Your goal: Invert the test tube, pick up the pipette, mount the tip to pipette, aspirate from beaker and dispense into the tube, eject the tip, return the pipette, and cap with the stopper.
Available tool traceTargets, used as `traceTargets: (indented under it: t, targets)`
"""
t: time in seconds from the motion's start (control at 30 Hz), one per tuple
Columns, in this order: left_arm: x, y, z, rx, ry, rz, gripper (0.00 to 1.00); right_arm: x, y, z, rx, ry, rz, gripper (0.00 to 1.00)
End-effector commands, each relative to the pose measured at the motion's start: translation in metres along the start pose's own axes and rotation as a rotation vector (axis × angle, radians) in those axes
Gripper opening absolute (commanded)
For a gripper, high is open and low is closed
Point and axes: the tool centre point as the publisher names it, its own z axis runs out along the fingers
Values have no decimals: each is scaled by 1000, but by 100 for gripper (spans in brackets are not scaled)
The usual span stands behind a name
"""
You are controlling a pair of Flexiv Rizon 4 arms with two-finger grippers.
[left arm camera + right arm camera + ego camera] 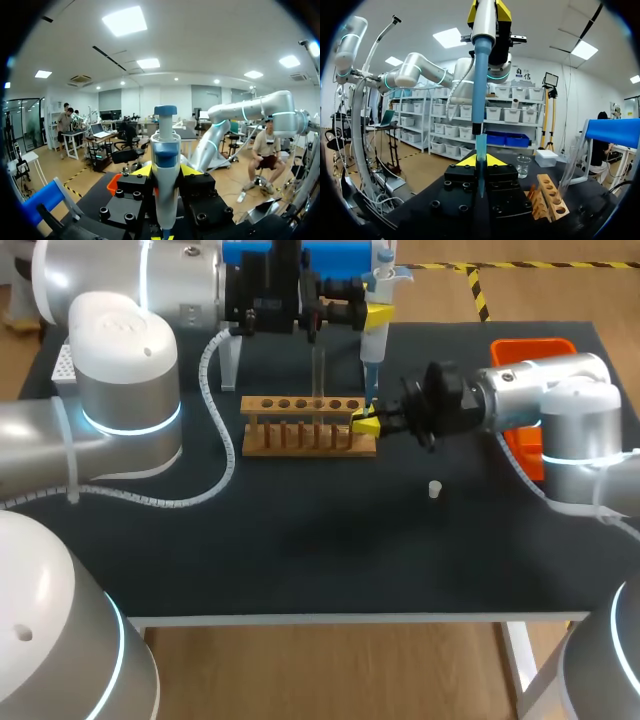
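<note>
The stopper (434, 489) lies nearest us. Beyond it, our right gripper (365, 423) pinches the tip (481, 150) beside the rack (308, 426). Above, our left gripper (380, 312) clamps the pipette (374, 345). We judge the tip is being mounted; next comes a straight downward press.

A dark surface (300, 560) on a wooden floor (330, 670), lit from above.
The surface is edged in white at the front. Yellow-and-black tape (480, 295) is laid on the floor behind it, and bright square panels (125, 21) are set in the white ceiling (200, 45).
</note>
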Motion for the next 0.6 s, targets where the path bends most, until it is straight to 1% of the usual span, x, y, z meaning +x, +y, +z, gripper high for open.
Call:
traceTargets:
  t: [0.03,0.23,0.6]
  targets:
    - [0,1,1,3,-3,1,0,1,0,-1,6,-2,-1,0]
    - [0,1,1,3,-3,1,0,2,-1,-2,8,-2,0,0]
    - [0,1,1,3,-3,1,0,0,11,1,-9,5,-14,0]
